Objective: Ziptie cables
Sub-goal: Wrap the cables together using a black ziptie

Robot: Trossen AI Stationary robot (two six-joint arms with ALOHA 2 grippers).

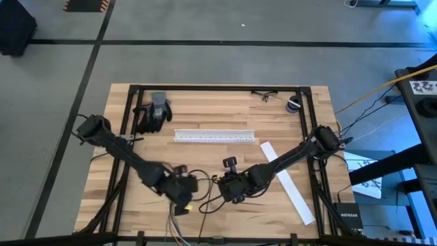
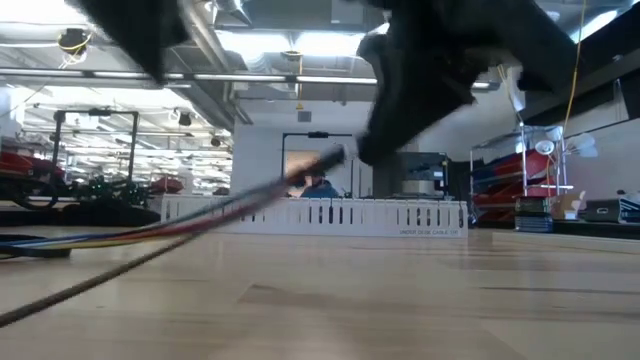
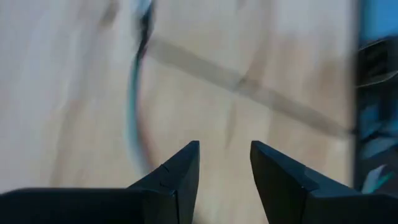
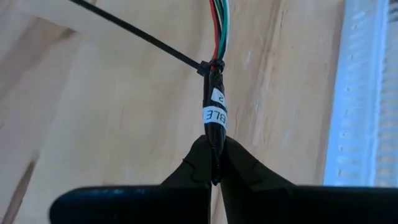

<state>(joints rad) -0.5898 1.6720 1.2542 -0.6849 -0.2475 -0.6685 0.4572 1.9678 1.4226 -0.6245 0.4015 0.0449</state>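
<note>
A white label (image 4: 215, 116) wrapped round the dark sleeve of the cables (image 4: 214, 99) read "BLE", cut off. A black box (image 1: 344, 215) on the front right corner of the table (image 1: 205, 116) read "NETGEAR".

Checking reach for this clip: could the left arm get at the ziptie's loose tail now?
Probably yes: the left gripper is open and empty beside the cables, which the right gripper pinches; the ziptie tail lies uncovered.

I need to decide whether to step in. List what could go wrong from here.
1. The right claw pinches only the tip of the cables, shut on the labelled end. A tug could pull them free.
2. The ziptie is looped round the cables, its long tail sticking out sideways. The open left claw holds nothing, so the tail may go untightened.
3. Both claws work close together near the table's front edge and could bump.
</note>
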